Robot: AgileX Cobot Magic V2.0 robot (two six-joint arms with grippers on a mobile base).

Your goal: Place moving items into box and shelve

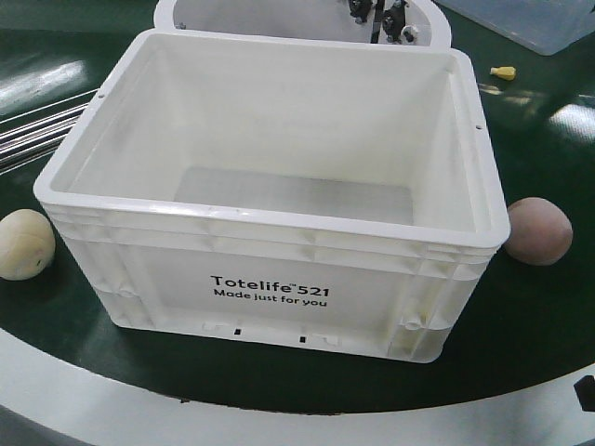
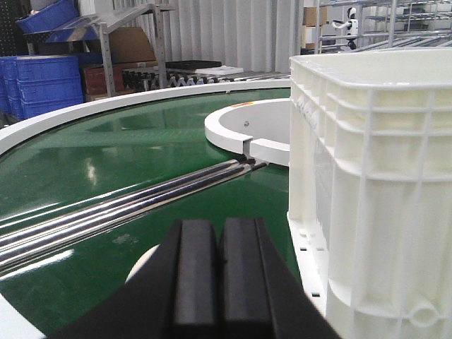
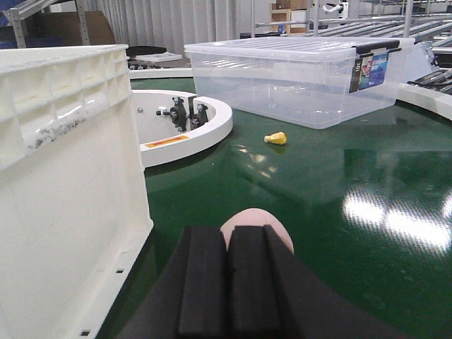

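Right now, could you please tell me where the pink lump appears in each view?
Front view: pink lump at the right edge, beside the box.
Left wrist: not in it.
Right wrist: pink lump at bottom centre, right of the box.
Shared landmark: the white box.

Matte black jaws, flat rectangular pads (image 2: 195, 275), rounded edges

The white plastic box (image 1: 270, 279) looks smooth and faintly glossy on the shiny green belt (image 1: 521, 316).
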